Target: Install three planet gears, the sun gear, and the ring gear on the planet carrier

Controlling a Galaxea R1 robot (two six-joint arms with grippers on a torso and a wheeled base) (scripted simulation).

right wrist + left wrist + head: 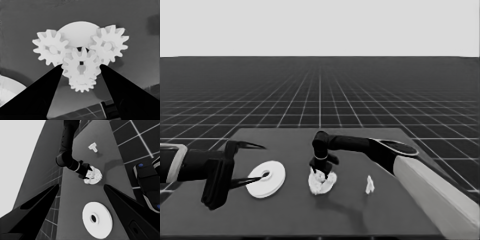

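Your right gripper is clamped on the sun gear above the smaller round part, between the planet gears. If teeth are misaligned, it may jam or push them off. The left gripper waits open.

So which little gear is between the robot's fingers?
The middle gear, with the square hole, sits between the right gripper fingers; other gears flank it.

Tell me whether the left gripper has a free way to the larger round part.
Probably yes. The left gripper waits right over the larger round part, with nothing between them. The right gripper is apart, at the gears on the smaller round part.
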